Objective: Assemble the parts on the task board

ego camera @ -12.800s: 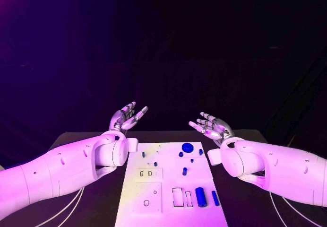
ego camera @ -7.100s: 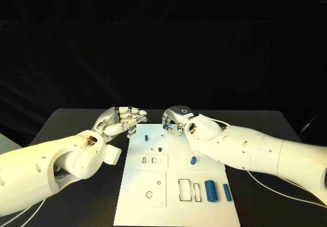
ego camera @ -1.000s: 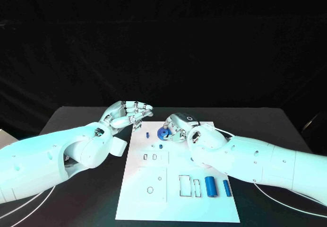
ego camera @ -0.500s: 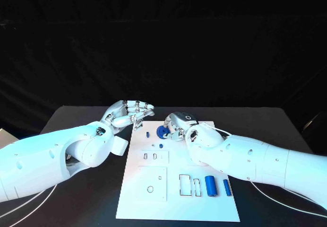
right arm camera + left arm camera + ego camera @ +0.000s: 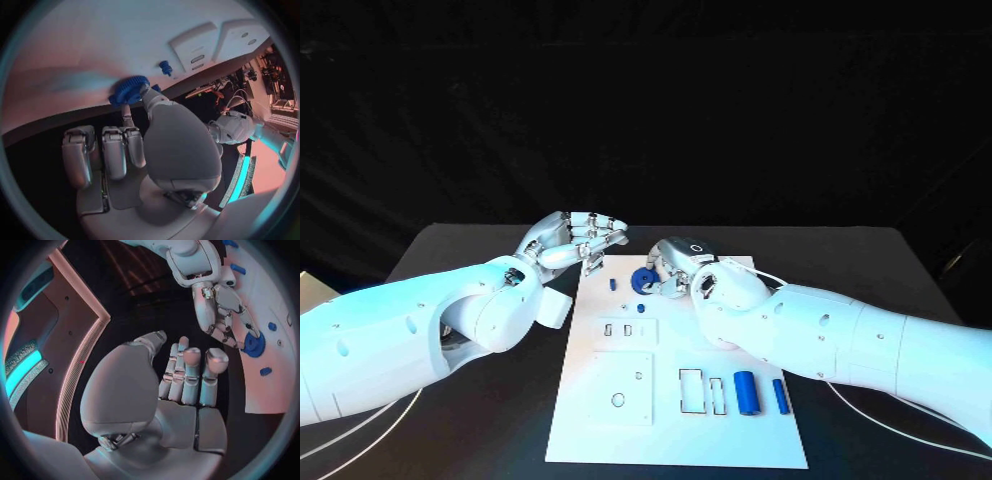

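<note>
The white task board (image 5: 678, 430) lies in the middle of the black table. At the board's far end my right hand (image 5: 679, 266) pinches a blue gear (image 5: 646, 281) just above the surface. The right wrist view shows the gear (image 5: 129, 89) held at the tips of the right hand (image 5: 156, 145), close to the board (image 5: 94, 45). My left hand (image 5: 577, 240) hovers beside the board's far left corner, fingers curled in with nothing in them. From the left wrist, the left hand (image 5: 187, 377) faces the right hand (image 5: 219, 305) and the gear (image 5: 254, 344).
A small blue peg (image 5: 615, 284) stands left of the gear, and one small blue piece lies just nearer. Two blue cylinders (image 5: 744, 392) lie at the board's near right beside rectangular slots (image 5: 691, 390). Two raised white blocks (image 5: 620, 387) sit on its left half.
At first both hands were raised and open, and the gear lay on the board's far end. Now the right hand holds it there. Over the last second hardly anything has moved.
</note>
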You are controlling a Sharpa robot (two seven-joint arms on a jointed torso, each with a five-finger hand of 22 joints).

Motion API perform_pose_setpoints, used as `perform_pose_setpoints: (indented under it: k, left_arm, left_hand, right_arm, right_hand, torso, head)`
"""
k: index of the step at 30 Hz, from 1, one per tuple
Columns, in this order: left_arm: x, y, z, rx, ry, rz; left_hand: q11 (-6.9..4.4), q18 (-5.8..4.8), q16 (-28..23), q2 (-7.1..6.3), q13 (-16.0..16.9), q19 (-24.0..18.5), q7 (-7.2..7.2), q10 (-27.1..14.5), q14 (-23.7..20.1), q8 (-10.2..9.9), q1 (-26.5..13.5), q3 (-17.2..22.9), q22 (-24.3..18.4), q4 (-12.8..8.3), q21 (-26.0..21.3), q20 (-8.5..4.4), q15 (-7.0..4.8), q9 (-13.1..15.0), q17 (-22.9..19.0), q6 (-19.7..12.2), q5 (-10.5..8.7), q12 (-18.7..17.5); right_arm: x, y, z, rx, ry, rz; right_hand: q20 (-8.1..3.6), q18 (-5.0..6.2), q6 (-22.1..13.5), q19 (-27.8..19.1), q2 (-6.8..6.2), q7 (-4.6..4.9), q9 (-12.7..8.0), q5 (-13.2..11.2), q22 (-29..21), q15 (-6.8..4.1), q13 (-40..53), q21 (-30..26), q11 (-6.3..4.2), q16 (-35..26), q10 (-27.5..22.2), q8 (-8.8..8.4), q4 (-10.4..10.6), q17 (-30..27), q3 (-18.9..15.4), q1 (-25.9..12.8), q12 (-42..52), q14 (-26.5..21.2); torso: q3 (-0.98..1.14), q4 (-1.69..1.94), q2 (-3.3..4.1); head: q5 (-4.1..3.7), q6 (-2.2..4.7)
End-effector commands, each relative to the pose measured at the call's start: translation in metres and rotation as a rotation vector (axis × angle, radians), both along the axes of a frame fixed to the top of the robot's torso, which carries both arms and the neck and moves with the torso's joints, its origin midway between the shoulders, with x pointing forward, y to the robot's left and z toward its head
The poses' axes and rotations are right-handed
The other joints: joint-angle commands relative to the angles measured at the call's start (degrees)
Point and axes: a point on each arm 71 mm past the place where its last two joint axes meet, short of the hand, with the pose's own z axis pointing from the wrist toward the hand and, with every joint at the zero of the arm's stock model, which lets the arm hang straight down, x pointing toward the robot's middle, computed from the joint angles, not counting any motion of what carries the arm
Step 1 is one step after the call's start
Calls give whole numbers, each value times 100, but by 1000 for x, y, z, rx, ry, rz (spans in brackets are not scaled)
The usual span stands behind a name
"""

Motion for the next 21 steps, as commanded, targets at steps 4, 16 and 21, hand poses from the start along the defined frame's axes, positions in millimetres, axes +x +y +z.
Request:
perform_pose_setpoints:
  k: [4,16,21]
  left_arm:
    - [0,-1,1,-4,-2,-19]
    - [0,0,1,-1,-1,-14]
    - [-1,1,1,0,-1,-11]
  left_hand:
    - [-10,-89,13,63,8,2,5,-43,29,34,8,31,0,9,19,9,-12,7,-9,-54,-24,22]
    - [-10,-89,13,63,8,2,5,-43,29,34,8,31,0,9,19,9,-12,7,-9,-54,-24,22]
    - [-7,-89,18,65,14,2,8,-57,29,33,11,38,6,3,24,10,-11,9,-11,-63,-23,25]
  right_arm:
    - [0,-2,-4,-16,46,13]
    - [0,-4,-7,-19,88,26]
    - [0,-9,-9,-21,95,18]
  right_hand:
    - [116,-82,-151,599,50,63,-28,29,1510,86,1203,26,76,50,311,-108,322,1242,-623,-401,-52,542]
    - [123,-82,-74,599,315,47,-5,38,1510,85,1277,26,67,67,381,-91,324,1300,-795,-883,23,553]
    - [118,-82,-46,599,367,39,2,35,1510,78,1300,26,60,68,403,-78,322,1305,-765,-896,47,554]
  torso:
    - [-1,-7,-3]
    - [2,-5,-1]
    - [1,-10,0]
  head:
    - [18,1]
    - [13,-5]
    - [16,-2]
